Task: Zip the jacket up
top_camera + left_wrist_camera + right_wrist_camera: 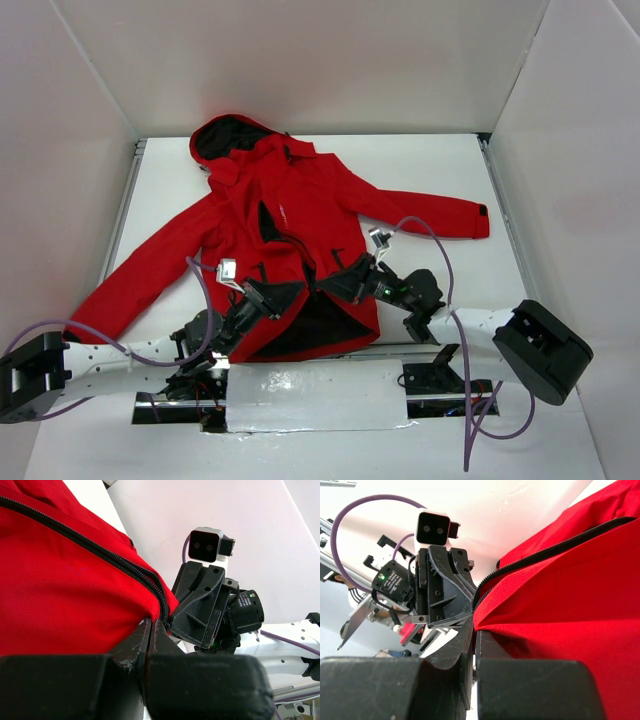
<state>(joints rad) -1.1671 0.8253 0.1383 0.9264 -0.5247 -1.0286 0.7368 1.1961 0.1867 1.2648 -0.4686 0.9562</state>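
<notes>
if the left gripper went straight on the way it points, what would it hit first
Most likely the right gripper. It sits just ahead of the left gripper, beyond the jacket corner that both seem to pinch. The gap between them is hard to judge.

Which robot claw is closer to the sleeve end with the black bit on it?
Right. The right gripper pinches the jacket's bottom front edge, on the side toward that cuff. The left gripper pinches the other front edge, farther from it.

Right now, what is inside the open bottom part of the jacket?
The dark lining of the jacket shows between its parted red fronts. What lies under that lining is covered.
</notes>
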